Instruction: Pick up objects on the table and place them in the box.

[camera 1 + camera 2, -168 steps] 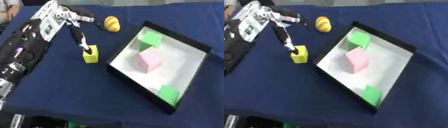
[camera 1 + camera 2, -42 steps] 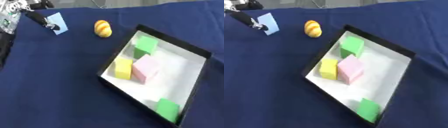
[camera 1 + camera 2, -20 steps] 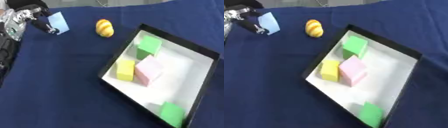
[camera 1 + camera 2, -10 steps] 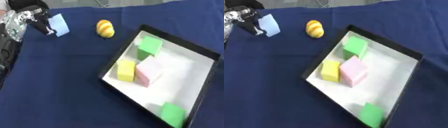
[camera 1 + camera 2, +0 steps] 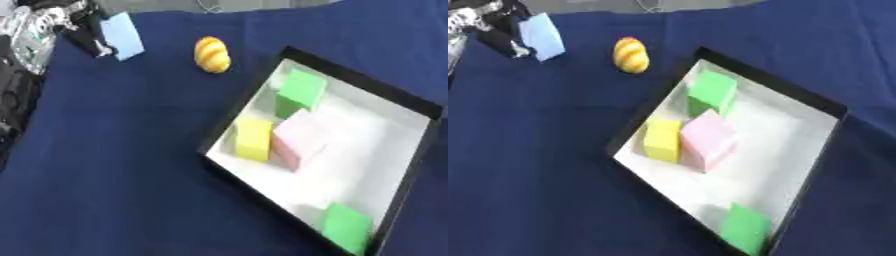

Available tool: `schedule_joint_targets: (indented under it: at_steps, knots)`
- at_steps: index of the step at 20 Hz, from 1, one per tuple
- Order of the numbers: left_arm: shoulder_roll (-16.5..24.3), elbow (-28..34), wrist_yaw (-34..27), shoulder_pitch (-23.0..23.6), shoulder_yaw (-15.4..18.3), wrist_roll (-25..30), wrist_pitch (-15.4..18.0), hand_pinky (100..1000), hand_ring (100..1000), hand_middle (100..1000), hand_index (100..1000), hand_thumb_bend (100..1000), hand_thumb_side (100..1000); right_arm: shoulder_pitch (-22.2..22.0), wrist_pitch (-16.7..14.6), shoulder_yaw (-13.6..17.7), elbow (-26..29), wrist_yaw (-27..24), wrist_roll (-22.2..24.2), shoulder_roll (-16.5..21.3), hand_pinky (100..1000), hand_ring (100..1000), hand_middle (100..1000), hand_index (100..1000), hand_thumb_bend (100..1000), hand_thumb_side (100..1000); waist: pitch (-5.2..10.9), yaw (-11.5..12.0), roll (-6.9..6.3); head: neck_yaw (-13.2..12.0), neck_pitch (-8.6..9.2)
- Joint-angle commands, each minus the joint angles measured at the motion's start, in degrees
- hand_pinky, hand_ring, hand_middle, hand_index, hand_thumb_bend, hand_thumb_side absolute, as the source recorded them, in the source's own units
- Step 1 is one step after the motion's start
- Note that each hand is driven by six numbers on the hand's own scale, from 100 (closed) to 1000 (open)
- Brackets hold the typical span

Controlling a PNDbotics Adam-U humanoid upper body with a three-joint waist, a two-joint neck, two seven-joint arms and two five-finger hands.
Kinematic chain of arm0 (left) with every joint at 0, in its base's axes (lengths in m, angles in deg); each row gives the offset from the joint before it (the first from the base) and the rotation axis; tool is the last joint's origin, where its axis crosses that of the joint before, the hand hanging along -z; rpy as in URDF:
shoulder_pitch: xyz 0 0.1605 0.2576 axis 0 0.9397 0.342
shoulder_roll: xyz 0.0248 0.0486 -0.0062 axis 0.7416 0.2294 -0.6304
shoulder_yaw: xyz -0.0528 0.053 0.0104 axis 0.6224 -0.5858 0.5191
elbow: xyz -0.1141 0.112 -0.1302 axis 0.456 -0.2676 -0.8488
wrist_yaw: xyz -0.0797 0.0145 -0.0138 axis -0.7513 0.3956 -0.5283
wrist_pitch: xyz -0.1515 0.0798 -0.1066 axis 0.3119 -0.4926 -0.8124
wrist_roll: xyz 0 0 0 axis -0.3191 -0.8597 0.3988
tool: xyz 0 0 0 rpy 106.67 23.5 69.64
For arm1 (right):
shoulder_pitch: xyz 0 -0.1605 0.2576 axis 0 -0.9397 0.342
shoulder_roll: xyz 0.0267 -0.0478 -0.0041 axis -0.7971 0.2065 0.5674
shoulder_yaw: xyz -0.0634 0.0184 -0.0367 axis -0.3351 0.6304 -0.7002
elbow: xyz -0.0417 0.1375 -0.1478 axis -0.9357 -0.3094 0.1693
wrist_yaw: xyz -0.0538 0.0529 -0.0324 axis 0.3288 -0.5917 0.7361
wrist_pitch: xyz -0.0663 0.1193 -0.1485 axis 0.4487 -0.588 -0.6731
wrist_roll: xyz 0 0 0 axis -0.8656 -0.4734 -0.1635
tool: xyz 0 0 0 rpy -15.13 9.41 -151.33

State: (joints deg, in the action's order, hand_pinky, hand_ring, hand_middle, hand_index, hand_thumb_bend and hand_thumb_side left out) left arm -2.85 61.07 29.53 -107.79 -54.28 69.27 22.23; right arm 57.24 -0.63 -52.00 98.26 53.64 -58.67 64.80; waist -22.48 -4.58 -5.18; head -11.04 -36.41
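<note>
Blue block (image 5: 122, 36) sits at the table's far left, pinched by the left hand (image 5: 83, 31). Four blocks already lie in the box (image 5: 418, 149): two green, one yellow, one pink. That blue block and the yellow striped object (image 5: 213, 54) beside the box remain.

Pale blue block (image 5: 122, 35) tilted, touching left hand (image 5: 80, 31). Yellow striped object (image 5: 213, 54) well right. Box (image 5: 411, 165) farther right: yellow, pink, two green blocks.

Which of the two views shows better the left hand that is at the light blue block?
The left eye view: the left hand shows with more of its arm, fingers against the light blue block. In the right eye view the hand sits at the picture's edge, partly cut off.
</note>
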Motion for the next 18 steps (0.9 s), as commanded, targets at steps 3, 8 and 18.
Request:
schedule_joint_targets:
  at_steps: [3, 8, 18]
  knots:
    - [3.1, 14.6, -7.8, -1.9, -6.8, 4.7, 5.3, 758, 617, 458, 536, 413, 100, 0.6, -0.4, 0.9, 0.6, -0.2, 0.0, 1.7, 795, 768, 712, 804, 100, 520, 3.02, 0.3, -0.34, 0.7, -0.64]
    - [2.7, 28.6, -15.2, -2.0, -15.1, 10.4, 7.4, 759, 630, 471, 548, 437, 100, 1.2, -0.6, 1.1, 1.0, -0.3, 0.0, 2.1, 796, 769, 713, 804, 100, 516, 3.44, 0.3, -0.23, 1.6, -0.83]
    - [-1.2, 52.5, -25.7, -4.1, -28.9, 20.7, 7.3, 748, 657, 493, 570, 476, 100, 2.3, -0.9, 1.6, 1.3, -0.5, -0.3, 2.4, 798, 770, 715, 804, 100, 502, 3.80, 0.0, -0.18, 1.8, -1.18]
